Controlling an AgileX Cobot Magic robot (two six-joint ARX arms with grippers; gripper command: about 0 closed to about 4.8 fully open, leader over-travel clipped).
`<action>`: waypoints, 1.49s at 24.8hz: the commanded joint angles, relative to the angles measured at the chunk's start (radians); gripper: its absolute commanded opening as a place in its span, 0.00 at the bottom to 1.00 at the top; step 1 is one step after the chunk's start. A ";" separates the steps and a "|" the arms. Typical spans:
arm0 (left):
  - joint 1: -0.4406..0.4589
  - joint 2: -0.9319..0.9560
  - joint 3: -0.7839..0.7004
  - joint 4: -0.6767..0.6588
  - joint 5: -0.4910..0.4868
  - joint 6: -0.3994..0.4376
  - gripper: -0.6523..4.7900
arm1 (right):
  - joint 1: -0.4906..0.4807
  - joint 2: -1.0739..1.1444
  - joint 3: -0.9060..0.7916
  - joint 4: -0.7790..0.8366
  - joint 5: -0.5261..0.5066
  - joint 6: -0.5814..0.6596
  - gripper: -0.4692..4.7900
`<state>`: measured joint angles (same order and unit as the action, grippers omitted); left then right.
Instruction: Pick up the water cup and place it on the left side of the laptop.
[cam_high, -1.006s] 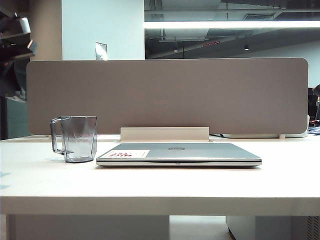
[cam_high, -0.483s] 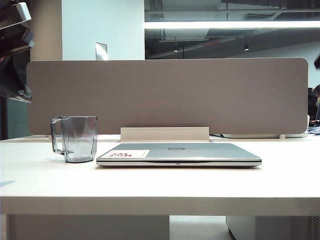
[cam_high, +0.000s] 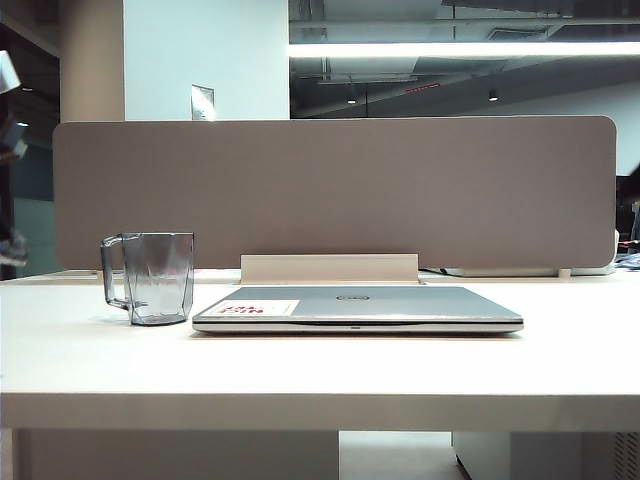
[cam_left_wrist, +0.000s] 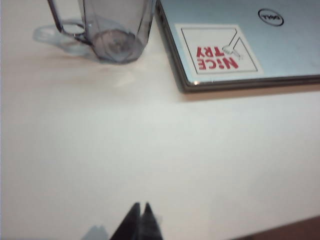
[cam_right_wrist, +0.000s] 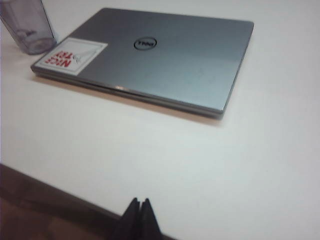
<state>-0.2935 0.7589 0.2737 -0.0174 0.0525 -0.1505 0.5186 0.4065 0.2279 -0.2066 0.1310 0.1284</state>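
Observation:
The water cup (cam_high: 158, 277), a smoky-grey see-through mug with its handle to the left, stands upright on the table just left of the laptop (cam_high: 358, 307), close to it but apart. The shut silver laptop lies flat, white sticker with red print at its near left corner. In the left wrist view my left gripper (cam_left_wrist: 141, 206) is shut and empty, well back from the water cup (cam_left_wrist: 116, 30) and the laptop (cam_left_wrist: 235, 42). My right gripper (cam_right_wrist: 139, 201) is shut and empty too, over the table's front edge, with the laptop (cam_right_wrist: 165, 57) and water cup (cam_right_wrist: 27, 25) beyond. Only the left gripper shows in the exterior view.
A grey-brown partition panel (cam_high: 335, 192) stands along the back of the white table (cam_high: 320, 365). A pale stand (cam_high: 330, 268) sits behind the laptop. A blurred dark arm part (cam_high: 8, 150) shows at the far left edge. The table's front edge (cam_right_wrist: 50, 192) lies near the right gripper.
In the exterior view the dark arm at the far left has moved down and out toward the frame's edge. The cup and laptop have not moved.

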 joint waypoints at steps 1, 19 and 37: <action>0.000 -0.031 -0.037 0.021 0.000 -0.004 0.11 | 0.000 0.001 -0.034 0.032 0.001 0.003 0.08; 0.000 -0.134 -0.182 0.100 0.008 -0.047 0.11 | 0.002 0.001 -0.108 0.027 -0.002 0.003 0.08; 0.003 -0.142 -0.182 0.138 0.099 -0.011 0.11 | 0.002 0.001 -0.107 0.024 -0.002 0.003 0.08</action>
<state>-0.2932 0.6258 0.0898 0.1116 0.1703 -0.1886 0.5198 0.4065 0.1165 -0.1978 0.1299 0.1307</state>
